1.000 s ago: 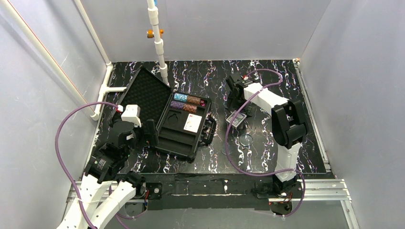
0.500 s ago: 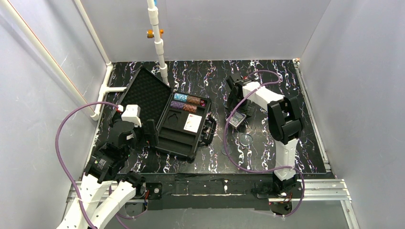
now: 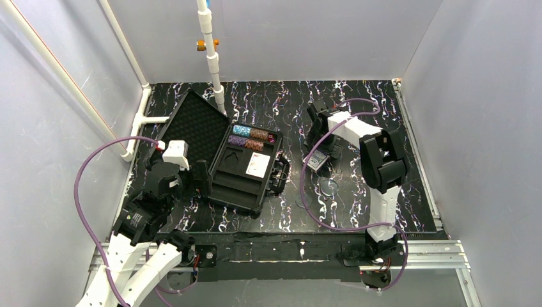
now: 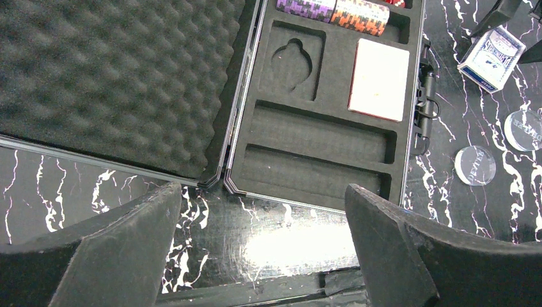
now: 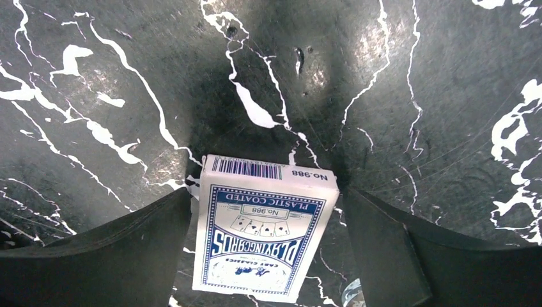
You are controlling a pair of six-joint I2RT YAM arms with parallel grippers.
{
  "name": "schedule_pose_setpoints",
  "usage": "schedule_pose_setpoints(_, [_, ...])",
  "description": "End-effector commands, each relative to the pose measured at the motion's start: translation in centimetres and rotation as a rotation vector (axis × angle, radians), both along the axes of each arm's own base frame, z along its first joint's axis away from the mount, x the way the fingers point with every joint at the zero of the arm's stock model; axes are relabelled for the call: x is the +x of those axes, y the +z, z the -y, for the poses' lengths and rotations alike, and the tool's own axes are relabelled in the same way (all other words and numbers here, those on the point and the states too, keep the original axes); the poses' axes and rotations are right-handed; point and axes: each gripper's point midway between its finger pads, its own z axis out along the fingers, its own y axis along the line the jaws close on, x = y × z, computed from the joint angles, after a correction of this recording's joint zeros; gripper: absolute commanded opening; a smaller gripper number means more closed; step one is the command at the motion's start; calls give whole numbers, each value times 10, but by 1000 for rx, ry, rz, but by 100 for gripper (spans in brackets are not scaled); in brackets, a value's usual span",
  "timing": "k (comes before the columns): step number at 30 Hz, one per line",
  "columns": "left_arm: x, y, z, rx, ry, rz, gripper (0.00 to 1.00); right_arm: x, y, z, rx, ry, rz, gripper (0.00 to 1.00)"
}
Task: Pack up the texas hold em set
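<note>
The black case (image 3: 246,195) lies open, its foam lid (image 3: 195,126) flat to the left. Its tray holds teal (image 3: 241,130), purple (image 3: 238,139) and brown (image 3: 259,134) chip stacks and one card deck (image 3: 257,164). A blue card deck (image 3: 317,160) is on the table right of the case; it also shows in the right wrist view (image 5: 265,233). My right gripper (image 5: 268,217) is open, one finger at each side of this deck, a gap on the right side. My left gripper (image 4: 262,211) is open and empty over the table at the case's near edge.
Two clear round discs (image 4: 475,165) (image 4: 523,130) lie on the table right of the case handle (image 4: 427,102), near the blue deck (image 4: 491,57). A white pipe (image 3: 211,57) stands behind the case. Grey walls close in the table on three sides.
My right gripper has shifted slightly toward the front right. The blue deck has turned and shifted a little beneath it, its blue face now showing. The left arm has not moved.
</note>
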Motion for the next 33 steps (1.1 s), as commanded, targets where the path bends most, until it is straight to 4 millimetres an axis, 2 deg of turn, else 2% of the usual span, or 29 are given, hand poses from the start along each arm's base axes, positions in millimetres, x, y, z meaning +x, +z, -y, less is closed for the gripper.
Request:
schedule_pose_setpoints(1, [-1, -1, 0, 11, -10, -4, 100, -7, -7, 7, -9, -35, -8, 91])
schedule_pose_setpoints(6, [-1, -2, 0, 12, -10, -6, 99, -13, -17, 4, 7, -27, -34, 72])
schedule_pose_setpoints(10, [-1, -2, 1, 13, -13, -13, 99, -9, -9, 2, 23, -12, -10, 64])
schedule_pose_setpoints(13, [0, -4, 1, 17, -14, -20, 99, -3, 7, -2, 41, 2, 27, 59])
schedule_pose_setpoints(18, [2, -6, 2, 24, -12, -31, 99, 6, 39, -10, 74, 29, 103, 58])
schedule_pose_setpoints(27, [3, -7, 2, 28, -9, -38, 99, 12, 98, -40, 105, 110, 249, 59])
schedule_pose_setpoints(33, [3, -7, 2, 27, -8, -37, 99, 12, 128, -62, 115, 158, 329, 58])
